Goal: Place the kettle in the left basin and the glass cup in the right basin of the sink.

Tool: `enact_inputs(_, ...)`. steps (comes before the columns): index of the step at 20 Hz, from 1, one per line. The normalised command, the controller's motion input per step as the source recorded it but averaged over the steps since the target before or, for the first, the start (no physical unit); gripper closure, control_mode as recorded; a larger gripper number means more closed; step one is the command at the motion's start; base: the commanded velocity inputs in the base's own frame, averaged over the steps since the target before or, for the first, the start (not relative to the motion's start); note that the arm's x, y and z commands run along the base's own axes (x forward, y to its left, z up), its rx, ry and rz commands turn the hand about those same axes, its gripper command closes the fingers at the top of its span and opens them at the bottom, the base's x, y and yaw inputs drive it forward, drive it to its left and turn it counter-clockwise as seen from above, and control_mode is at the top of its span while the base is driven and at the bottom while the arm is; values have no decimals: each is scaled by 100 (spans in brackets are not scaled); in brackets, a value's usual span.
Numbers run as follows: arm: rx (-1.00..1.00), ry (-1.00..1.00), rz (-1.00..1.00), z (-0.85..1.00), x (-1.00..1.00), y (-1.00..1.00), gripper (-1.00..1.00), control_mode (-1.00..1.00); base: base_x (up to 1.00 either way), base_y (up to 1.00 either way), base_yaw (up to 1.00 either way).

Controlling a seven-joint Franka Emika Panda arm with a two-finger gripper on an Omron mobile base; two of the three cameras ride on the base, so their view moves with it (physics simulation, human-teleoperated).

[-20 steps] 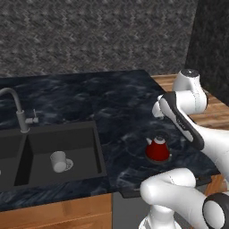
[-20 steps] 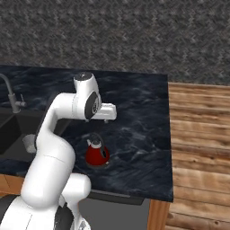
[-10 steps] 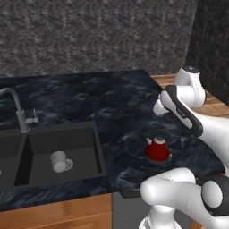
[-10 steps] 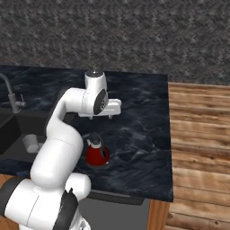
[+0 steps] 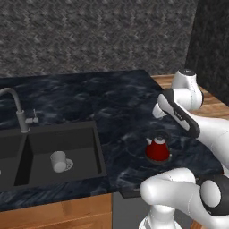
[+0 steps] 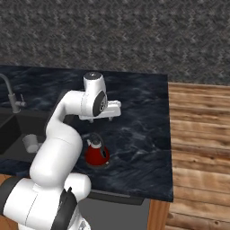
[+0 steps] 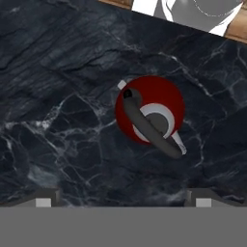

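The red kettle (image 5: 157,150) (image 6: 97,154) stands upright on the dark marble counter, to the right of the sink. From straight above, the kettle (image 7: 149,116) shows a grey arched handle across its pale lid. My gripper (image 7: 123,200) (image 5: 156,113) (image 6: 99,119) hovers above the kettle, open, its fingertips spread wide with nothing between them. The glass cup (image 5: 58,161) (image 6: 31,143) sits in the right basin (image 5: 78,145) of the black sink. A part of the left basin (image 5: 6,154) shows at the picture's left edge.
A slim grey tap (image 5: 18,112) rises behind the sink's dividing wall. A dark tiled wall runs along the back of the counter (image 5: 112,103). Wooden floor (image 6: 197,148) lies beyond the counter's right end.
The wrist has turned a little and the hand has shifted slightly above the kettle. Kettle and cup have not moved; the gripper stays open.
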Motion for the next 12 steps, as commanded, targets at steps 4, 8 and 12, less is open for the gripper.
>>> enact_inputs(4,0,0,4,-27,0,0,-100,-100,0,0,0)
enact_inputs(8,0,0,9,-17,0,0,-100,-100,0,0,0)
enact_inputs(12,0,0,5,-21,-10,3,-100,-100,0,0,0)
